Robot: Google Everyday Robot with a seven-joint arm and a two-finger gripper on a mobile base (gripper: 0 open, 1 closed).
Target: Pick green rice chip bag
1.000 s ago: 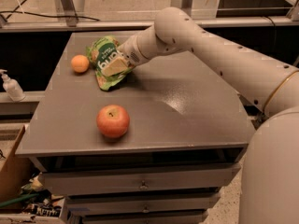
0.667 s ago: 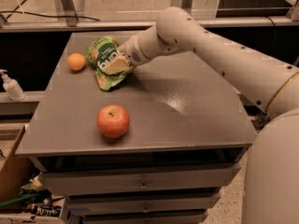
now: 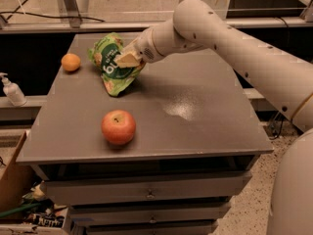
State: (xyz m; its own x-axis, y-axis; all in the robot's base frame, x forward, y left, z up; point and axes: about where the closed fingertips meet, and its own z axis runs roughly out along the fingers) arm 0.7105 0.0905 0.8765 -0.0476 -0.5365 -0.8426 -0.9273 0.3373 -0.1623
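The green rice chip bag (image 3: 110,65) is crumpled glossy green foil with white lettering, at the back left of the grey table (image 3: 195,126). My gripper (image 3: 128,58) comes in from the right on the white arm and is shut on the bag's right upper side. The bag hangs tilted from the fingers with its lower tip pointing down at the tabletop; I cannot tell whether the tip still touches. The part of the bag behind the fingers is hidden.
A small orange (image 3: 71,61) lies left of the bag. A red apple (image 3: 118,127) sits near the front left. A white pump bottle (image 3: 11,90) stands on a ledge left of the table. Drawers (image 3: 146,192) are below; a cardboard box (image 3: 12,180) is at lower left.
The gripper has closed on the bag. The bag has tipped and risen slightly with the gripper; the apple has not moved, and the orange has shifted slightly left.
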